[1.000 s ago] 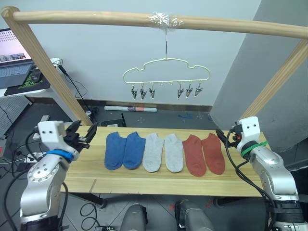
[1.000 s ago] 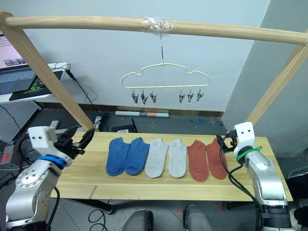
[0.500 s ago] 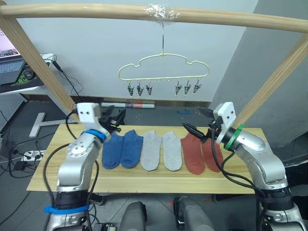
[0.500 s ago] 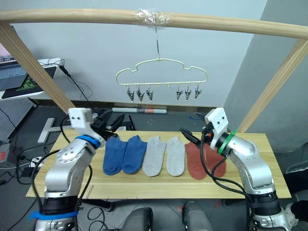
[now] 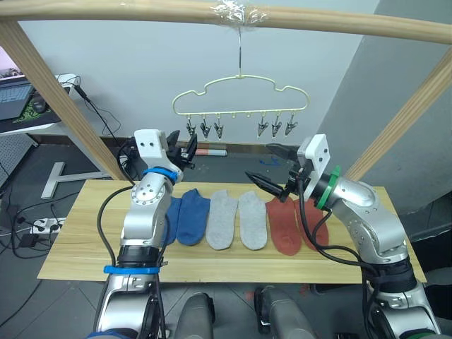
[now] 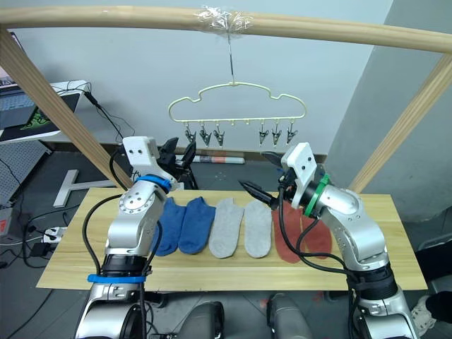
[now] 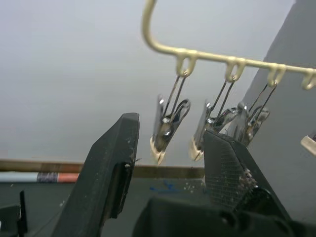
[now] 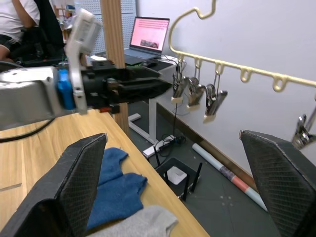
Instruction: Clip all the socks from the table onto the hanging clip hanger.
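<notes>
Both arms have risen from the surface's (image 5: 78, 240) ends toward the clip hanger (image 5: 240, 95) — left end effector (image 5: 185, 150) partly open and right end effector (image 5: 272, 169) spread wide, both empty; all six socks (image 5: 240, 220) lie unclipped.

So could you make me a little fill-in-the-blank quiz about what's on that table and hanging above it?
The table holds ___ socks in a row.
The two socks nearest the left gripper are ___ in colour.
The clip hanger hangs from a wooden ___ overhead.
The right gripper is open and holds ___.

Missing words: six; blue; pole; nothing
</notes>
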`<state>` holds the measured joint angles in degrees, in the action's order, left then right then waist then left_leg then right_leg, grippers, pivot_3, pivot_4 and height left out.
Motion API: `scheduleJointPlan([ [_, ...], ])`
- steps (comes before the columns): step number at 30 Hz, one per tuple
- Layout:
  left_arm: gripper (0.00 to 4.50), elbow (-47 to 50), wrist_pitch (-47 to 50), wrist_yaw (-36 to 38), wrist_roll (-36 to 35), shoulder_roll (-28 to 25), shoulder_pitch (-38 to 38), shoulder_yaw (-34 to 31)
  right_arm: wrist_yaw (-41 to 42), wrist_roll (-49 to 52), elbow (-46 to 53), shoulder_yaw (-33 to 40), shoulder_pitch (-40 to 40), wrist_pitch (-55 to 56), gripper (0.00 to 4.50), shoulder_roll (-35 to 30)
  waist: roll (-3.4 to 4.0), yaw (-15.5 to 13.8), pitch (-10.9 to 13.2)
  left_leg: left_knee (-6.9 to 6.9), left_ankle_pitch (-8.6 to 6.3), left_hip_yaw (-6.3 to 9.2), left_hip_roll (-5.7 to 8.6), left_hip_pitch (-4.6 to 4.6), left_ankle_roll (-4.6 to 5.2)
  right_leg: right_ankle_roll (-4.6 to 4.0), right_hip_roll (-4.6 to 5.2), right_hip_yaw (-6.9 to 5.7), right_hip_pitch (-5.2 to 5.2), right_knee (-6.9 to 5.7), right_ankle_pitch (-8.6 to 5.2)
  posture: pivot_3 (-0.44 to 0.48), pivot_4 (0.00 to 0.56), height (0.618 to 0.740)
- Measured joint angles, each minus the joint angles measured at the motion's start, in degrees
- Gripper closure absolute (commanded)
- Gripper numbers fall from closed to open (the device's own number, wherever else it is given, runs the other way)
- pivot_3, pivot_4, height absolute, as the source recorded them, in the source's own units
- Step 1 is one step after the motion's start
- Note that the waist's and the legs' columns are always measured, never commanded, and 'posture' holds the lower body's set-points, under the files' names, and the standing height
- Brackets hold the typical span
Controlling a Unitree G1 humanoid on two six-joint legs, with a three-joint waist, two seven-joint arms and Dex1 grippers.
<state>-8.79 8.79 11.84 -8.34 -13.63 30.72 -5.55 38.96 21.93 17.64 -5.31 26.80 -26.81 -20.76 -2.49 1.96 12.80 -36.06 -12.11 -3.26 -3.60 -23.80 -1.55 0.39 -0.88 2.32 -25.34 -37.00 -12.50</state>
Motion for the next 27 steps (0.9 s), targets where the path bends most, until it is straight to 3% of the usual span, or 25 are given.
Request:
scheduleJointPlan([
  [27,2.15,-13.67,-8.84,-4.84,3.83,1.1,8.59,0.03,-0.76,2.35,-0.55,0.96,3.63,-3.59,0.0,0.57,-0.03,1.18,1.79,0.01,0.0,0.03,-0.02,-0.09,0.0,0.04,0.03,-0.01,-0.05,-0.01,0.01,-0.12,0.287,0.74],
])
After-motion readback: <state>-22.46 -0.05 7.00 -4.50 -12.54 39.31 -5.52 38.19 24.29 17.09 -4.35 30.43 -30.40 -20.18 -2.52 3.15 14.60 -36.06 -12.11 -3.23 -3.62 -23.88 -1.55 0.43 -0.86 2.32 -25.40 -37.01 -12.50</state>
